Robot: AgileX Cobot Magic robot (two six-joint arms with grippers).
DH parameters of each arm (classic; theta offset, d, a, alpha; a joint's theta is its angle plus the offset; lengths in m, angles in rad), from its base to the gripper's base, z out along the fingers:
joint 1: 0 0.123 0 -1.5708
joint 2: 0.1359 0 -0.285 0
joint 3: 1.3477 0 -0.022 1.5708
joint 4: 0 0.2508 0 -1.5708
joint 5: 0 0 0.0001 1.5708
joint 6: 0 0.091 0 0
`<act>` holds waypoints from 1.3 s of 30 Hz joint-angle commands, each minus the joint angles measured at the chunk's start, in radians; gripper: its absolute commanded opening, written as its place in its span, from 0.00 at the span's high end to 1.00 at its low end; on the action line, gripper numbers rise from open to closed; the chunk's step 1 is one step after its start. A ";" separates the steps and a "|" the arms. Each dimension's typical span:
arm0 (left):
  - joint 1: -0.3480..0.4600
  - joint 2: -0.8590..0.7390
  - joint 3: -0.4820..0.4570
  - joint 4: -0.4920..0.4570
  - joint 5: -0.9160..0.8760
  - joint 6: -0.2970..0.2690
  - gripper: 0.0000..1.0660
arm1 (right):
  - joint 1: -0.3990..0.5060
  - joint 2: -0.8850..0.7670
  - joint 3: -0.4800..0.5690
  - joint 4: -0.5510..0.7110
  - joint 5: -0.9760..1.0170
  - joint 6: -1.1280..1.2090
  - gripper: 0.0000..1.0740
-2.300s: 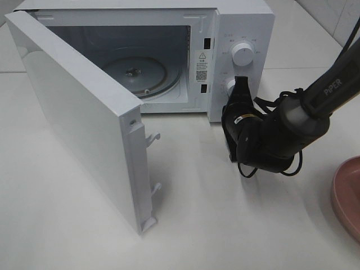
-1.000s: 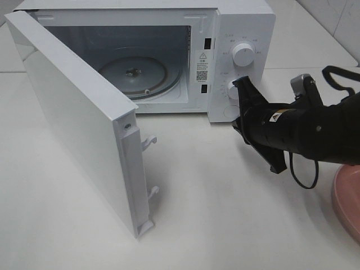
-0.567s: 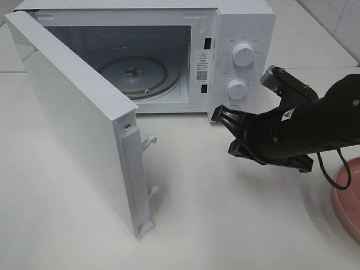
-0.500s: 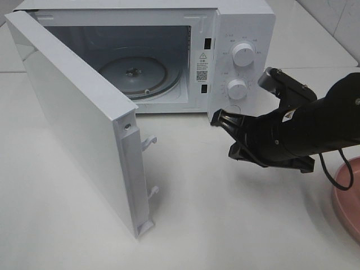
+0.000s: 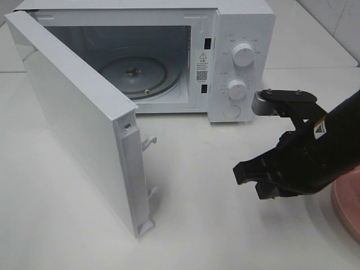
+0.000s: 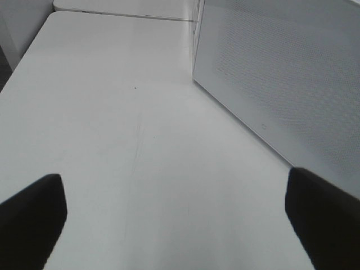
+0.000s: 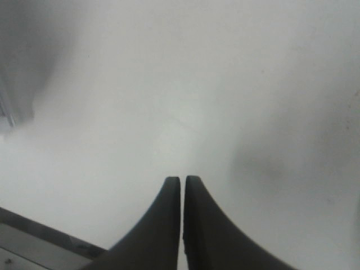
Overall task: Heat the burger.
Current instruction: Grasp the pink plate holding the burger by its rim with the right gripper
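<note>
Just in front of the microwave (image 5: 256, 28), on its control-panel side, the right claw (image 5: 239, 173) hangs over the bench (image 5: 197, 230), clenched on nothing, its two fingers pressed flat together. The left claw (image 6: 174, 219) is spread wide and empty, low over the bench on the outer side of the microwave's door (image 5: 73, 118). The door stands swung wide open and the turntable (image 5: 135, 72) inside is bare, so the oven looks ready to load and the step in hand is fetching the food. The burger shows in none of the views, so I cannot tell where it lies. My guess is off past the microwave's panel side, where the rim of a pink plate (image 5: 350, 205) peeks in (only a sliver of it is visible, with nothing seen on that part). The next move calls for the right claw to open, find the burger, take it gently by the bun without crushing it, and carry it through the doorway onto the turntable. After that the door must be shut and a dial turned. By count: one microwave, one door, one turntable, two knobs (image 5: 242, 54), one round button (image 5: 231, 111) below them, one plate, two claws, and no burger in view.
</note>
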 commanded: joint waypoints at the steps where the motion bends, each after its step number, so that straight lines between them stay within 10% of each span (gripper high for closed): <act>1: -0.001 -0.023 0.003 -0.006 -0.015 0.002 0.08 | -0.007 -0.025 -0.001 -0.048 0.067 -0.011 0.96; 19: -0.001 -0.023 0.003 -0.006 -0.015 0.002 0.08 | -0.309 -0.105 -0.001 -0.246 0.275 -0.011 0.90; 24: -0.001 -0.023 0.003 -0.006 -0.015 0.002 0.08 | -0.360 -0.105 -0.001 -0.309 0.266 -0.012 0.73; 26: -0.001 -0.023 0.003 -0.006 -0.015 0.002 0.08 | -0.365 -0.105 -0.001 -0.338 0.262 -0.012 0.38; 29: -0.001 -0.023 0.003 -0.006 -0.015 0.002 0.08 | -0.365 -0.105 -0.001 -0.341 0.244 -0.015 0.11; 39: -0.001 -0.023 0.003 -0.006 -0.015 0.002 0.08 | -0.365 -0.054 -0.001 -0.337 0.218 -0.021 0.07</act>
